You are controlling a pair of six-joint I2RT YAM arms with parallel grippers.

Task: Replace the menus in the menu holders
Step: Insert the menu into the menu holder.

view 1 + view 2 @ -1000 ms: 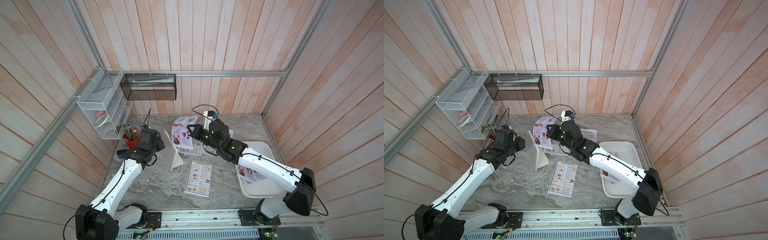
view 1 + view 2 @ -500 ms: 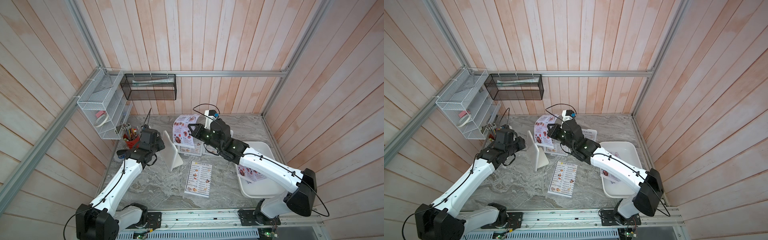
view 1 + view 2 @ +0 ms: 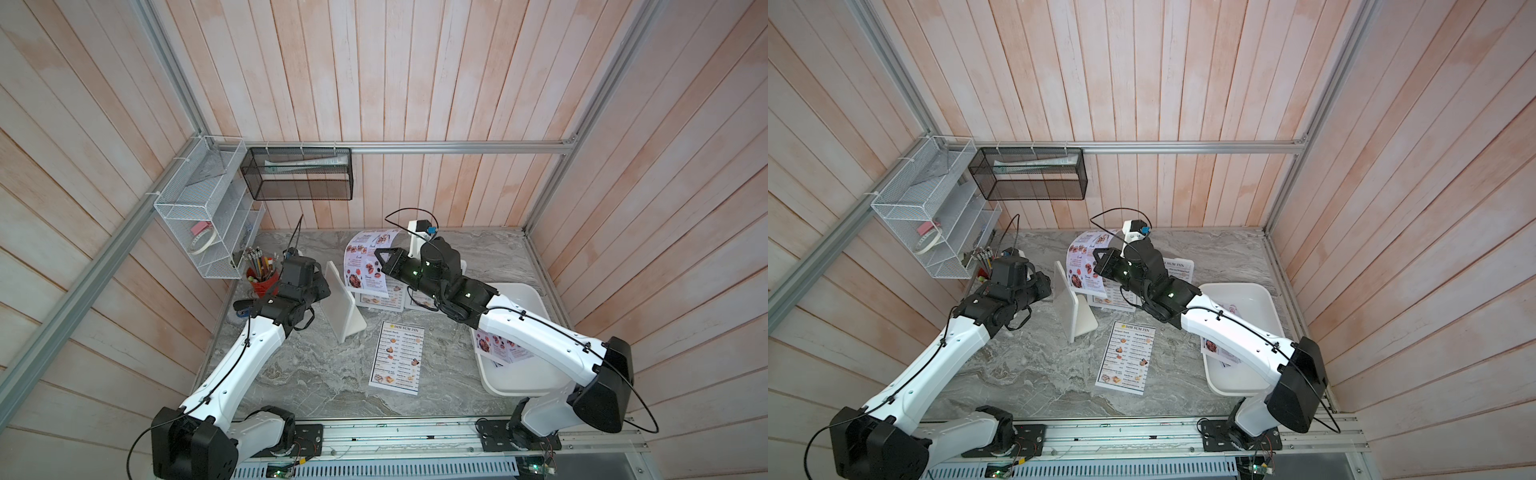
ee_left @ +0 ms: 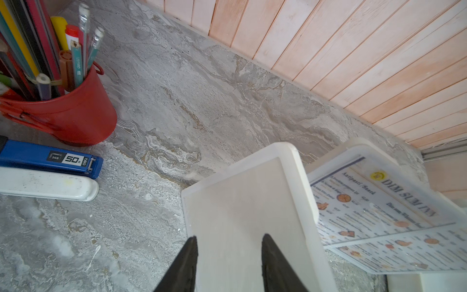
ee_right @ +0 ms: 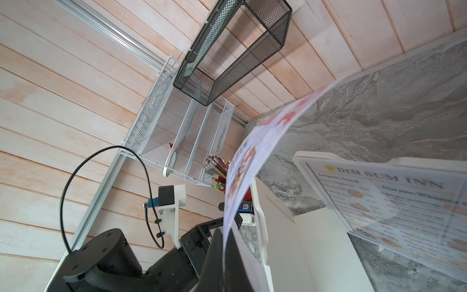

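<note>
Barely any change since a second ago. Holds the right arm (image 3: 540, 340) still, elbow included, keeping the right gripper (image 3: 380, 262) and the lilac menu (image 3: 362, 257) pinched in it in place. Holds the left arm (image 3: 257, 345) still too, with the upright menu holder (image 3: 343, 299) just beside it.
</note>
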